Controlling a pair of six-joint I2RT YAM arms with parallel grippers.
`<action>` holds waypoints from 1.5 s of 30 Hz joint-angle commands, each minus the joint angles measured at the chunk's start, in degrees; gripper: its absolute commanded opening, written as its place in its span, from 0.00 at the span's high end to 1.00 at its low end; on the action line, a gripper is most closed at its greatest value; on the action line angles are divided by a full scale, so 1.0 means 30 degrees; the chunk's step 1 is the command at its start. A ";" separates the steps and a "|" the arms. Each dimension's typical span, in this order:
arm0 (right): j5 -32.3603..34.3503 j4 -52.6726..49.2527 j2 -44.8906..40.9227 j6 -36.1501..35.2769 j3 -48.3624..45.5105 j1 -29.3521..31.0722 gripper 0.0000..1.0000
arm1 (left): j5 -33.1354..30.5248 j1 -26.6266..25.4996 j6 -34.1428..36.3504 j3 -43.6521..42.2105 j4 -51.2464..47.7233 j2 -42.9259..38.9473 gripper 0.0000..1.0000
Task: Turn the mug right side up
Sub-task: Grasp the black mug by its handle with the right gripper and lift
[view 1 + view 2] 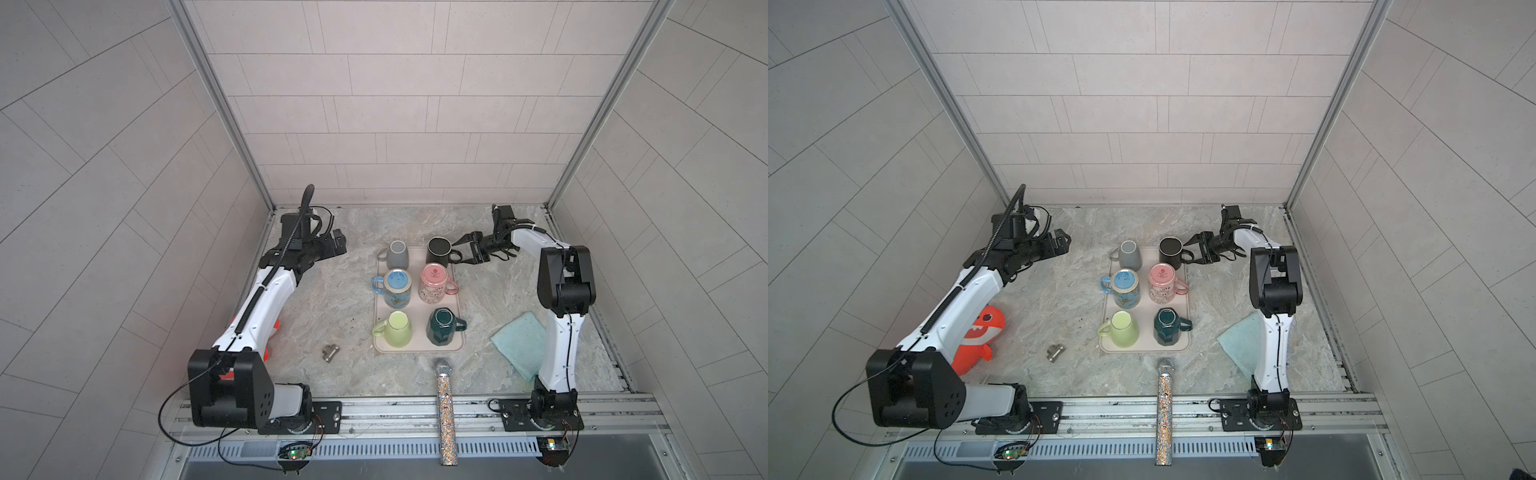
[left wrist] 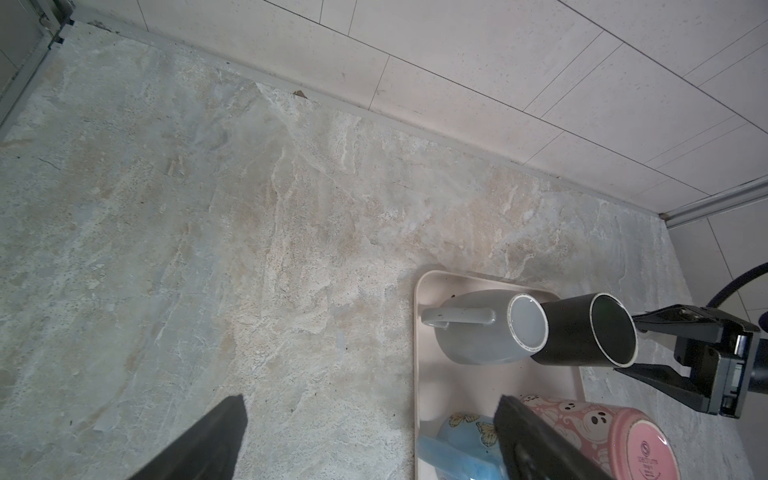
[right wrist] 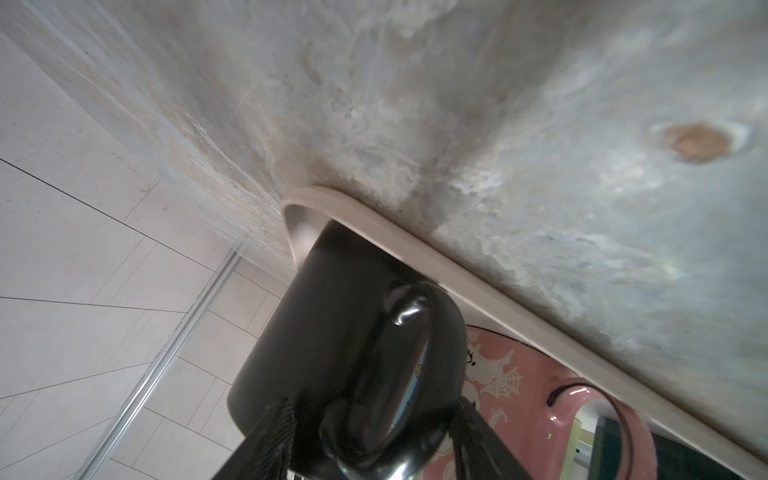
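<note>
A black mug [image 1: 438, 251] [image 1: 1170, 251] stands base up at the far right corner of the beige tray [image 1: 415, 347]. My right gripper [image 1: 464, 250] [image 1: 1196, 250] reaches it from the right. In the right wrist view its fingers [image 3: 278, 419] flank the glossy handle [image 3: 399, 374], close on either side, and the mug [image 3: 332, 332] still rests on the tray. The left wrist view shows the mug [image 2: 582, 332] beside the grey one. My left gripper [image 1: 338, 243] [image 2: 372, 399] hangs wide open and empty left of the tray.
Several more mugs sit base up on the tray: grey [image 1: 398, 254], blue [image 1: 397, 286], pink [image 1: 433, 282], light green [image 1: 398, 328], dark green [image 1: 441, 326]. Around it lie a teal cloth [image 1: 519, 345], a glitter microphone [image 1: 444, 407], a metal clip [image 1: 330, 353] and an orange shark toy [image 1: 982, 332].
</note>
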 commanded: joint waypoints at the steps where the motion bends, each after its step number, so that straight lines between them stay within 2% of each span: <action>1: 0.0210 0.0169 0.0397 0.0772 -0.0248 0.0038 0.49 | -0.0323 0.0014 0.0297 0.0558 -0.0422 -0.0253 0.00; 5: 0.0096 0.0473 0.0419 0.0937 -0.0508 0.0068 0.57 | -0.0366 0.0020 0.0273 0.0544 -0.0408 -0.0193 0.00; 19: -0.0257 0.1693 0.0876 0.1802 -0.0629 0.0486 0.57 | -0.0568 0.0010 0.0346 0.0537 -0.0525 -0.0346 0.00; 37: -0.0491 0.3770 0.1035 0.2907 -0.1272 0.0580 0.91 | -0.0782 0.0001 0.0342 0.0499 -0.0568 -0.0300 0.00; 40: -0.0462 0.4537 0.1035 0.3392 -0.1362 0.0589 1.00 | -0.0826 0.0029 0.0355 0.0473 -0.0554 -0.0328 0.00; 45: -0.0338 0.7214 0.0834 0.4772 -0.1684 0.0602 1.00 | -0.0950 0.0034 0.0343 0.0499 -0.0585 -0.0330 0.00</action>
